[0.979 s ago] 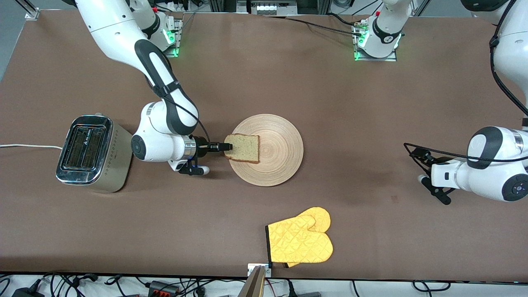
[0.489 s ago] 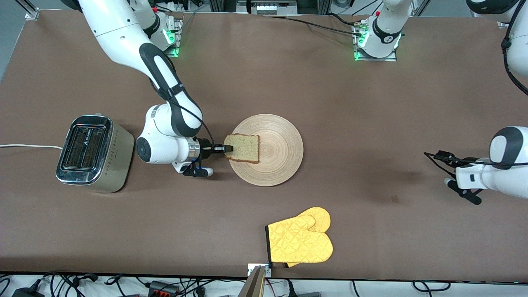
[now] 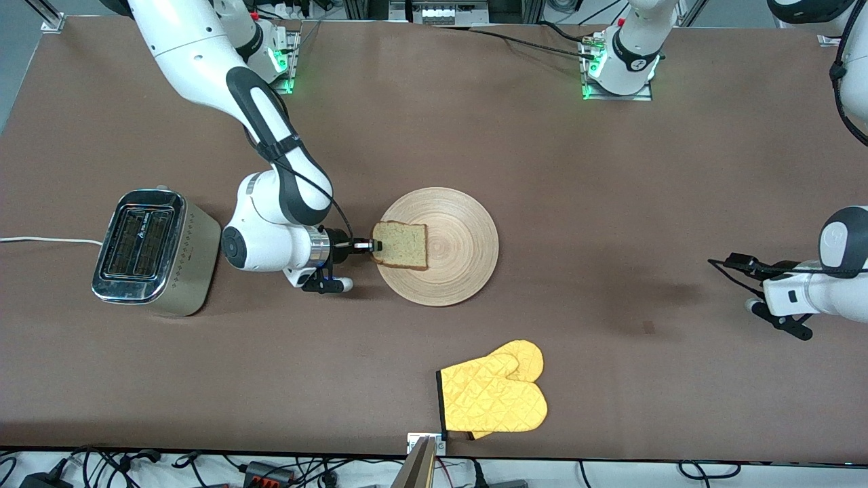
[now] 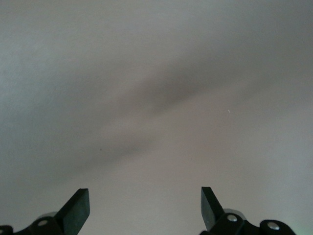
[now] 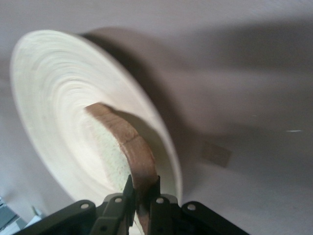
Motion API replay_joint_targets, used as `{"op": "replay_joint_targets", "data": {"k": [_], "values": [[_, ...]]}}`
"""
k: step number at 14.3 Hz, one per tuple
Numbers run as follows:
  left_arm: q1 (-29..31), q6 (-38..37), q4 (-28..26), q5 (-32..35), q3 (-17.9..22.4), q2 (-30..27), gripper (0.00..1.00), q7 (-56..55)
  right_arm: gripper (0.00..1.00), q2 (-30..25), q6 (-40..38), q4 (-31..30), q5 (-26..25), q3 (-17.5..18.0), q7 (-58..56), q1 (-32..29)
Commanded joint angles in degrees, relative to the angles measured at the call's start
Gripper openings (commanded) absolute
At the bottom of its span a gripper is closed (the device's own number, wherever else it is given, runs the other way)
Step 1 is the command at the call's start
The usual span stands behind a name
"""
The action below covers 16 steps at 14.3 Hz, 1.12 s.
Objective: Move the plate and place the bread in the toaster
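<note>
**Right gripper now closed on the bread crust**

Since the earlier frames, the right gripper has closed its fingers on the edge of the bread, and the left arm has pulled back toward its own end of the table. The slice is pinched by its dark crust at the side toward the toaster, as the right wrist view shows. The bread lies over the plate, near the table's middle. The toaster stands toward the right arm's end. The left gripper waits low over bare table, fingers wide apart and holding nothing. A yellow oven mitt lies nearer to the front camera than the plate.
</note>
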Motion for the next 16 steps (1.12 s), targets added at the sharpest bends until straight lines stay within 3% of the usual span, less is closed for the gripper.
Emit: {"op": "replay_joint_targets", "data": {"k": [1, 6, 7, 9, 13, 16], "values": [[-2.0, -0.5, 1.5, 1.3, 0.3, 0.1, 1.00, -10.4, 0.00, -3.0, -6.1, 4.1, -4.1, -1.6, 2.0, -0.5], [-3.7, -4.2, 1.8, 0.0, -1.7, -1.4, 1.00, -20.6, 0.00, -9.1, -20.7, 10.2, -30.8, -7.2, 8.9, -0.5], [-3.3, -4.3, 1.8, -2.2, -2.5, -1.6, 1.00, -21.6, 0.00, -10.7, -22.8, 10.2, -34.2, -8.5, 10.4, -0.5], [-4.0, -5.7, 1.7, -3.5, -2.8, -4.4, 1.00, -26.4, 0.00, -13.6, -28.0, 10.3, -39.0, -12.3, 11.4, -0.6], [-11.8, -9.1, 1.3, -3.6, -2.8, -9.1, 1.00, -34.1, 0.00, -15.0, -37.3, 15.3, -45.7, -18.8, 11.7, -0.4], [-13.5, -9.9, 1.2, -4.1, -3.0, -9.8, 1.00, -37.3, 0.00, -15.2, -41.4, 15.9, -53.0, -20.4, 12.0, -0.1]]}}
